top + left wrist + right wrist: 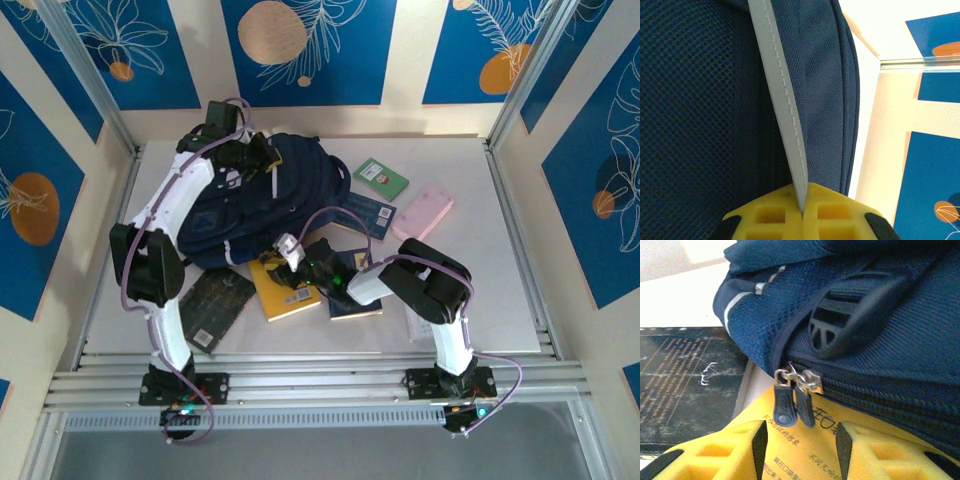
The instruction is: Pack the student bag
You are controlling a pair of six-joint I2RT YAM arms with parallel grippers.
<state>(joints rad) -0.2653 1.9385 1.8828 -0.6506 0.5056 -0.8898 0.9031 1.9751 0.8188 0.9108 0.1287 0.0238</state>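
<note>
The student bag point(300, 180) lies in the far left part of the table point(470, 270), its top towards the far edge and its lower end reaching to about the middle. The left gripper point(802, 210) is at the bag's far end, its yellow fingers point(765, 215) clenched together on a grey strap point(785, 100) that runs along the navy fabric beside a mesh panel.

The right gripper point(800, 440) is at the bag's near edge, released, with its jaws standing apart. Two dark zipper pulls point(790, 407) hang side by side from the closed zip just beyond the gap between the fingers; whether a finger touches them I cannot tell. Beneath this gripper lies a yellow book point(283, 290), partly tucked under the bag.

A black book point(215, 308) lies near the table's near left corner, just beside the yellow one. A navy book point(365, 213), a green book point(381, 178) and a pink case point(422, 213) lie to the right of the bag, towards the far edge.
</note>
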